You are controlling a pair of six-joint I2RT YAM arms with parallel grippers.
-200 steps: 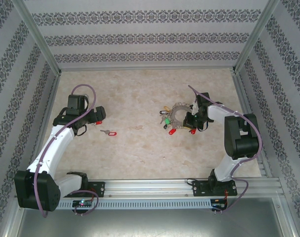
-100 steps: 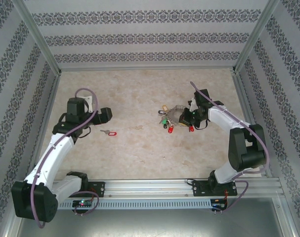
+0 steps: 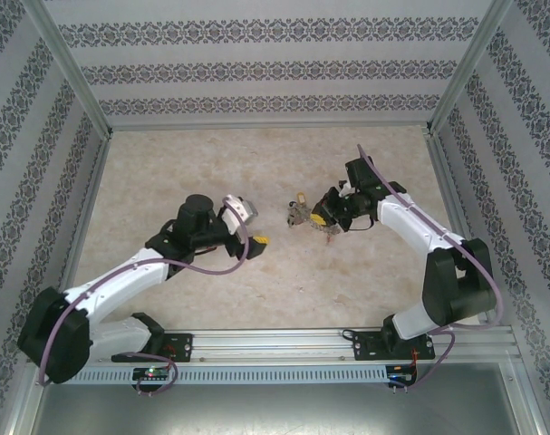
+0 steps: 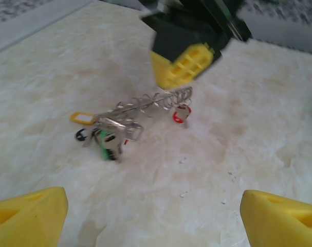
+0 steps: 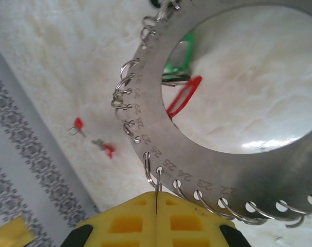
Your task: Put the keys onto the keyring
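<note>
The keyring (image 5: 233,170) is a flat grey metal ring with numbered holes and small wire loops around its rim. My right gripper (image 5: 156,196) is shut on one of those loops and holds the keyring (image 3: 309,215) tilted above the table. Keys with green (image 5: 179,56) and red (image 5: 184,98) tags dangle from it. In the left wrist view the keyring (image 4: 145,105) appears edge-on, with yellow (image 4: 81,118), green (image 4: 107,146) and red (image 4: 180,114) tagged keys hanging. My left gripper (image 4: 151,200) is open, well above the table, facing it from the left (image 3: 256,238).
Two small red-tagged keys (image 5: 77,126) (image 5: 107,149) lie loose on the marble-patterned table (image 3: 211,163). Patterned walls (image 3: 256,72) and aluminium posts enclose the table. A metal rail (image 3: 284,340) runs along the near edge.
My left arm has swung right to the table's middle, covering the spot where a red-tagged key lay. My right gripper has shifted left and back, tilting the keyring up.
</note>
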